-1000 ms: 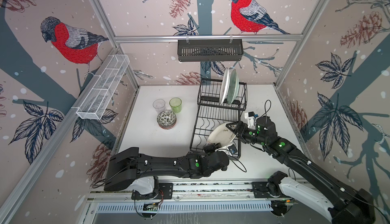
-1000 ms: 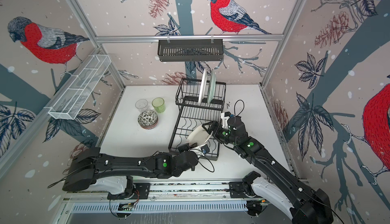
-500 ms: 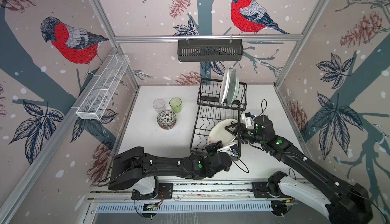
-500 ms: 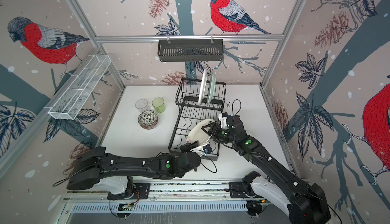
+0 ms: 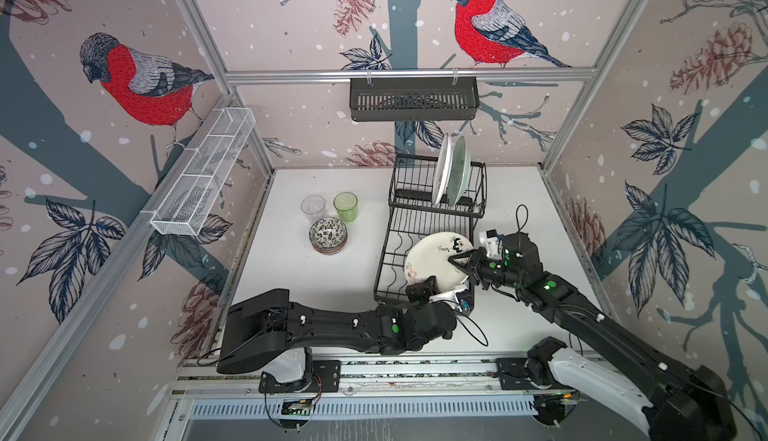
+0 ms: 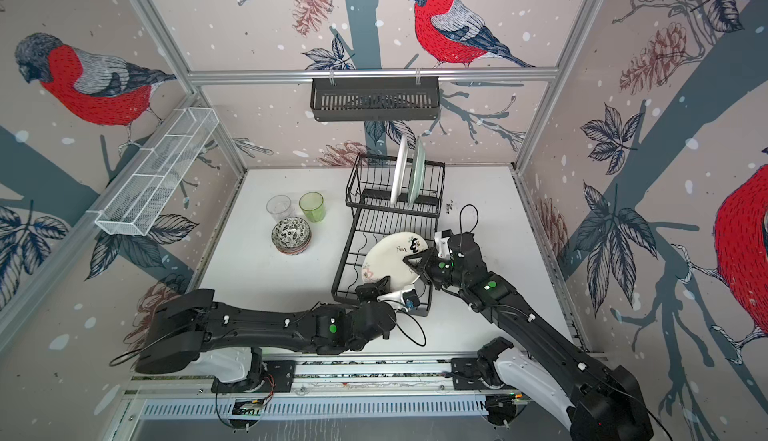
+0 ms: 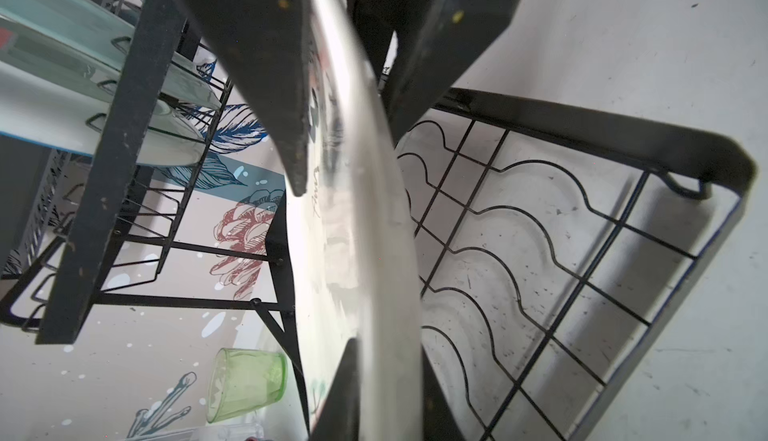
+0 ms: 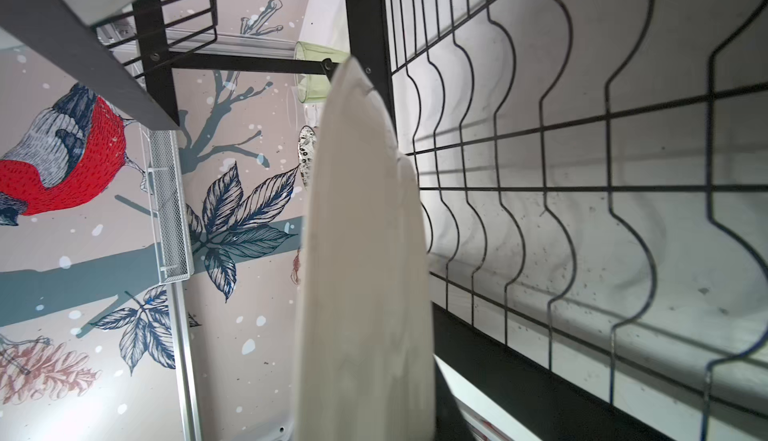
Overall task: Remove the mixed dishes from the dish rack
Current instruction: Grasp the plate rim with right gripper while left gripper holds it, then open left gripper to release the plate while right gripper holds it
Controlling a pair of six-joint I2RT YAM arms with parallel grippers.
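The white plate bears a dark script, too small to read, and is above the flat tray of the dish rack. The left pincer is clamped on its near rim. The right pincer is at its right rim, but I cannot tell if it grips.

No text can be read for certain. The plate bears a short cursive word beside a black figure, seen in both top views and the left wrist view, too small and blurred to make out.
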